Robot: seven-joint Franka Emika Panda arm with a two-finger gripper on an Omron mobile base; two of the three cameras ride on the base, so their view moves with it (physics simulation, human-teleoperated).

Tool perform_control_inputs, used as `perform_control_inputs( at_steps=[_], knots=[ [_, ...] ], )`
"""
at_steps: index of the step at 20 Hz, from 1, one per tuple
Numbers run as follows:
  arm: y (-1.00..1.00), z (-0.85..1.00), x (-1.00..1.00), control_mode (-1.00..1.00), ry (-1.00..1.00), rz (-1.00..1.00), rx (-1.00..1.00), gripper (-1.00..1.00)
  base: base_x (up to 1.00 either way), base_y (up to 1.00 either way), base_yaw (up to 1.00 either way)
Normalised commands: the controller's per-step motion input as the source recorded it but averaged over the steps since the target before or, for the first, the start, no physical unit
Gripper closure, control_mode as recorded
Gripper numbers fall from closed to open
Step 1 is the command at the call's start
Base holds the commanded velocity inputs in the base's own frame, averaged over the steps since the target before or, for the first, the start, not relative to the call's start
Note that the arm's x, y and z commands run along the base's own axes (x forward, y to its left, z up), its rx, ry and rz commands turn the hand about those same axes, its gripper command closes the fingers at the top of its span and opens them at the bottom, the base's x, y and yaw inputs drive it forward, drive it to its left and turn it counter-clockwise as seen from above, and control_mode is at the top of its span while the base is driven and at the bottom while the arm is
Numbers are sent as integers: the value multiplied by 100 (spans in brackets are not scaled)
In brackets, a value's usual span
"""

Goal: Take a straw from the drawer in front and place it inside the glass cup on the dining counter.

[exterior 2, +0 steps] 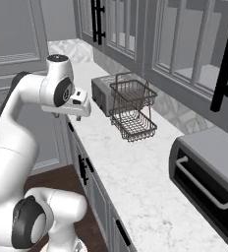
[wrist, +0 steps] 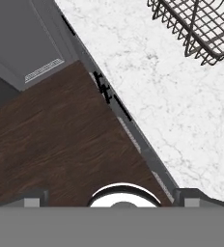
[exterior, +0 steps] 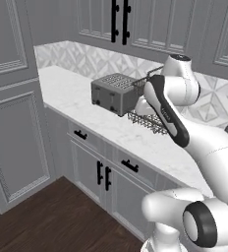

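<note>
Wooden floor below; jaws spread wide (holding and touching nothing).

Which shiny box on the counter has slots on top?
The toaster, beside the wire basket. The other box, the toaster oven, has a front door with a bar handle instead.

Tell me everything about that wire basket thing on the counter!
The wire basket rack is made of thin dark metal wire, like a cage. It has two open baskets, one stacked above the other, both empty as far as the pictures show. It stands upright on the white marble worktop, close beside the grey toaster, near the patterned back wall. The hand view catches one corner of it. Nothing else touches it.
</note>
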Motion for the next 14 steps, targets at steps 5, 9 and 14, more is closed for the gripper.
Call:
perform_control_inputs(
  at_steps=[5,9,14],
  knots=[
    [0,0,-4,-100,0,-1,0,-100,-1,-24,-13],
    [46,0,-40,-100,-11,0,-9,-100,0,0,0],
    [87,-14,-17,-100,-8,0,-22,-100,0,0,0]
  ],
)
